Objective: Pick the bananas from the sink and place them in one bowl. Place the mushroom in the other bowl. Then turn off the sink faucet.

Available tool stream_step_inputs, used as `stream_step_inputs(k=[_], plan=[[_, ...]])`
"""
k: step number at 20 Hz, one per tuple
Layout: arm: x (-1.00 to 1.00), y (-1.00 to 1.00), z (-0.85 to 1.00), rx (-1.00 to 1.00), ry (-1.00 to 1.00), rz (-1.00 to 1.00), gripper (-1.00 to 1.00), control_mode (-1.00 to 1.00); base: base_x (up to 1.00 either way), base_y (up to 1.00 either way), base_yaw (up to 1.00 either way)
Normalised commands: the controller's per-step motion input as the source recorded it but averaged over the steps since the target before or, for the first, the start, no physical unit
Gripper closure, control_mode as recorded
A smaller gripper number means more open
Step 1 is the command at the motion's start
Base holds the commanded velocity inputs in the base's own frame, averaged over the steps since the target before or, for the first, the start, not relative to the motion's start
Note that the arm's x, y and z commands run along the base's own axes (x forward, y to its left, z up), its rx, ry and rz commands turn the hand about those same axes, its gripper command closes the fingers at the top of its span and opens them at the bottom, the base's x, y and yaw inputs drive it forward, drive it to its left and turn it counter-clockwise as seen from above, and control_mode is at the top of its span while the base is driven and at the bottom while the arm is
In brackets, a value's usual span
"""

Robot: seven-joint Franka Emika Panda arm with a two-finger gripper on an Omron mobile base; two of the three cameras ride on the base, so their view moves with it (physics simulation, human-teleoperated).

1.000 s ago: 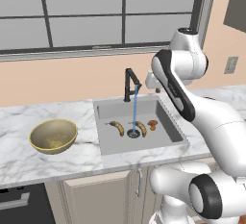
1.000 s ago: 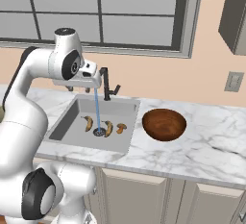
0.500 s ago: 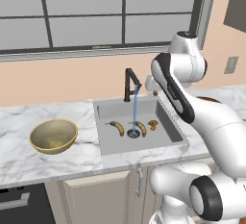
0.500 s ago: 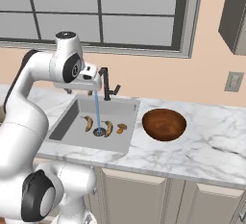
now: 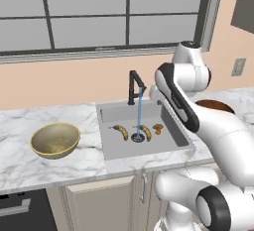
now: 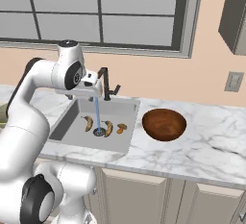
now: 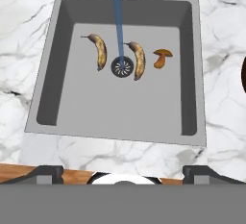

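A: Bananas, two, small, curved, yellow-orange with dark brown patches: left banana (image 7: 99, 51) and right banana (image 7: 138, 59), lying flat on the floor of the rectangular grey recessed sink (image 7: 62, 98), one to each side of the round dark drain (image 7: 122, 67). Right banana just beside the drain; left banana a little apart from it.

B: Position of the small orange-brown mushroom (image 7: 161, 57)?

A: On the sink floor as well, near the right banana, on the side away from the drain. Not touching it in the hand view.

B: Faucet?

A: Slim black faucet (image 5: 134, 87), upright at the back rim of the basin. Thin blue water stream (image 7: 117, 21) falling from the spout onto the drain, passing between the two bananas.

B: Bowls?

A: Dark reddish-brown round bowl (image 6: 164, 124) on the white marble counter (image 6: 211, 146), just beside the sink on its right. Wide yellow-olive brassy bowl (image 5: 55, 140) on the counter to the left of the sink, well apart from the first. Nothing visible inside either.

B: Gripper?

A: Gripper (image 7: 122, 171) raised above the near edge of the sink, looking down into the basin. Dark finger tips (image 7: 46, 172) at opposite sides of the hand view's lower edge: jaws spread wide, nothing between them. White arm (image 6: 43, 81) arching over the left part of the basin in the right base view.

B: Surroundings?

A: Large grey-framed window (image 5: 109, 17) on the peach wall behind the counter; beige cabinet doors (image 6: 139, 194) below.
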Motion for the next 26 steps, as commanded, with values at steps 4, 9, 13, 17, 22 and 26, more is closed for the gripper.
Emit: stream_step_inputs(k=[4,9,13,17,22,26], plan=[[0.00,0.00,-0.30,0.00,0.00,0.00,-1.00,-1.00,0.00,0.00,0.00],[0.00,0.00,-0.25,0.00,0.00,0.00,-1.00,-1.00,0.00,0.00,0.00],[0.00,0.00,-0.21,0.00,0.00,0.00,-1.00,-1.00,0.00,0.00,0.00],[0.00,-0.01,-0.25,0.00,0.00,0.00,-1.00,-1.00,0.00,0.00,0.00],[0.00,0.00,-0.31,0.00,0.00,0.00,-1.00,-1.00,0.00,0.00,0.00],[0.00,0.00,-0.34,-0.01,0.00,0.00,-1.00,-1.00,0.00,0.00,0.00]])
